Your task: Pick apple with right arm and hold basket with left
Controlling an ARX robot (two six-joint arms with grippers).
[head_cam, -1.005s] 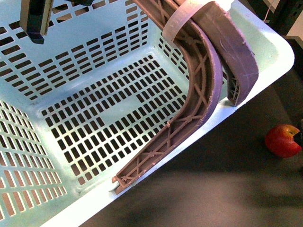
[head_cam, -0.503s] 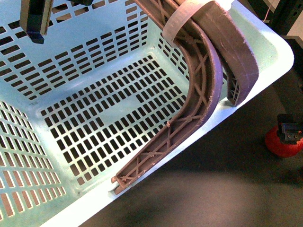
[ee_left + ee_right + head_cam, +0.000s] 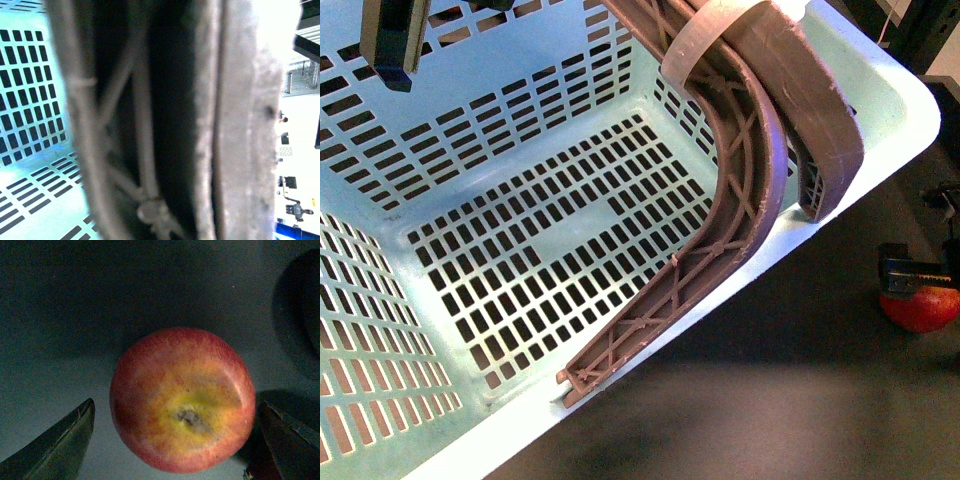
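The pale mint-blue basket (image 3: 520, 240) fills most of the front view, its two brown-mauve handles (image 3: 750, 150) raised together with a white band round them. My left gripper is shut on the basket. In the left wrist view a handle (image 3: 150, 125) fills the picture and hides the fingers. The red apple (image 3: 923, 308) lies on the dark table right of the basket, partly covered by my right gripper (image 3: 918, 280). In the right wrist view the apple (image 3: 182, 400) sits stem dip up between the open fingers of the right gripper (image 3: 175, 440), with a gap on each side.
A dark part of an arm (image 3: 390, 45) hangs over the basket's far left wall. The basket's near rim (image 3: 740, 290) runs diagonally well clear of the apple. The dark table (image 3: 800, 400) stretches along the front right.
My right gripper has come in from the right edge and settled over the apple, now covering its top. The basket and its handles have barely moved.
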